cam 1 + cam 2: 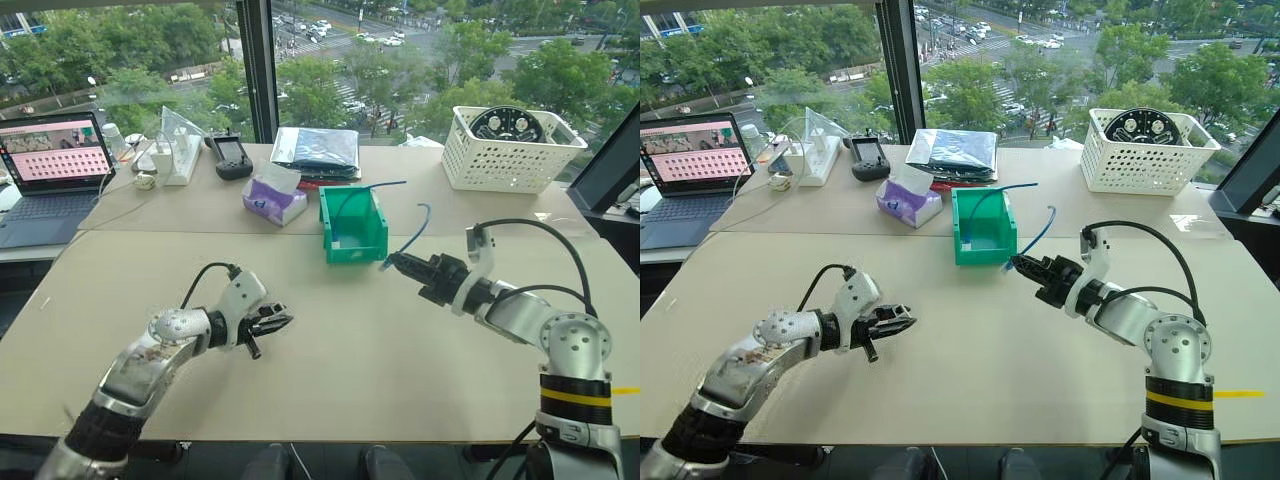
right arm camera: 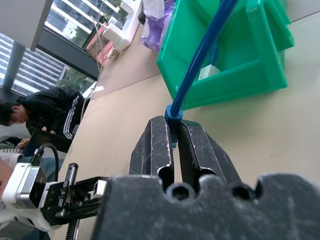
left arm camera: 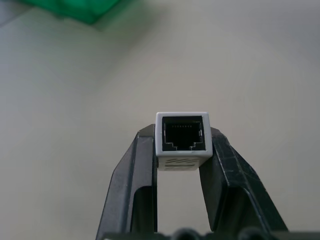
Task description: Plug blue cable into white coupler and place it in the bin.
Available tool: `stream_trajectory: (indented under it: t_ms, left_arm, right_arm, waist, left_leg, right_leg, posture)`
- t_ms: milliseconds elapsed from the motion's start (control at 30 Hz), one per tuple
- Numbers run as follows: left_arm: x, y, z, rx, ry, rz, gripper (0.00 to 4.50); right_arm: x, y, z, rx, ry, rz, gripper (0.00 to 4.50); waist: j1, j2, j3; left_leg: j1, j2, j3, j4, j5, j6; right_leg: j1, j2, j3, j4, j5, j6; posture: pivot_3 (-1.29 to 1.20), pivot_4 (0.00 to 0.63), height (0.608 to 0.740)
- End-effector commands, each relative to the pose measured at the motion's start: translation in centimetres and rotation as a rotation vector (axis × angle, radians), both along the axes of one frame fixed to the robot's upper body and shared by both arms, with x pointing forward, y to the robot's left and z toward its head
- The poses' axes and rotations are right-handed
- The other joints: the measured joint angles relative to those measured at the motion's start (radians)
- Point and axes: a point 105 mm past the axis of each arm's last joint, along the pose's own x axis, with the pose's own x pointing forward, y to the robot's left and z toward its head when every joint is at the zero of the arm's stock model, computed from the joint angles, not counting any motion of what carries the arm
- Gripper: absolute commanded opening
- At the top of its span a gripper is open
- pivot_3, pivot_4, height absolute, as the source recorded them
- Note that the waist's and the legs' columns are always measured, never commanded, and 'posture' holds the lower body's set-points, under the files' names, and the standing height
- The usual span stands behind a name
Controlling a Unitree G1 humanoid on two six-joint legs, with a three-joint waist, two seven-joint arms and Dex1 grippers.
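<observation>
Here, the white coupler [image 3: 182,140] is clamped between the narrowed fingers of the left gripper [image 1: 268,325], raised over bare table [image 1: 360,370] well in front of the bin [image 1: 352,226]. The blue cable [image 1: 413,238] is pinched near its plug end by the closed right gripper [image 1: 393,263], just beside the bin's front right corner. Open tabletop is left between the two grippers. Behind the bin, a white basket [image 1: 508,150] is set by the window.

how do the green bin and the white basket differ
The green bin is solid-walled with a lowered front lip; the white basket is lattice-walled and larger. The bin sits mid-table; the basket stands near the window at the right. Both are open-topped and rectangular.
</observation>
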Motion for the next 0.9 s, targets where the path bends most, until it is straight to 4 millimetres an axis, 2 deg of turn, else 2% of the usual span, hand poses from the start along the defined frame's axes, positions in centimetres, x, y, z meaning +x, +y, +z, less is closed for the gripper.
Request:
stream_trajectory:
  t_ms: [33,233,433,700,900]
  left_arm:
    - [0.0,-2.7,0.6,0.006,-0.062,-0.17,0.67]
    - [2.0,-5.6,0.5,0.025,-0.011,-0.154,0.67]
    - [4.2,-6.0,-0.9,0.095,0.124,0.043,0.67]
    - [4.1,-6.8,-3.2,0.239,0.202,0.142,0.67]
    - [4.3,-7.3,-2.8,0.248,0.185,0.131,0.67]
  right_arm:
    - [-0.2,1.4,2.4,0.038,-0.097,-0.012,0.0]
    - [-0.5,4.1,1.8,0.041,-0.096,-0.031,0.0]
    - [-1.2,5.7,0.2,-0.008,-0.08,-0.075,0.0]
    - [-0.8,4.8,-0.6,0.002,-0.065,-0.164,0.0]
    - [-1.1,5.4,-1.8,-0.024,-0.035,-0.157,0.0]
  waist:
    - [-0.001,0.0,0.0]
    - [-0.007,0.0,0.0]
    - [-0.017,0.0,0.0]
    - [-0.014,0.0,0.0]
    - [-0.013,0.0,0.0]
  left_leg:
    - [0.0,0.0,0.0,0.0,0.0,0.0]
    - [-0.001,-0.001,-0.001,0.0,0.0,0.001]
    - [-0.001,-0.001,-0.002,0.001,0.0,0.001]
    - [0.002,-0.001,-0.002,0.001,0.0,0.001]
    - [0.005,-0.001,-0.003,0.001,0.0,0.0]
  right_leg:
    - [0.0,0.0,0.0,0.0,0.0,0.0]
    - [-0.001,0.0,-0.001,0.001,0.001,0.002]
    - [0.0,0.0,-0.001,0.003,0.0,0.003]
    - [0.002,0.0,-0.001,0.003,0.0,0.003]
    - [0.005,0.0,-0.001,0.003,-0.001,0.005]
  posture:
    - [0.0,0.15,0.74]
    - [0.0,0.15,0.74]
    - [0.0,0.15,0.74]
    - [0.0,0.15,0.74]
    - [0.0,0.15,0.74]
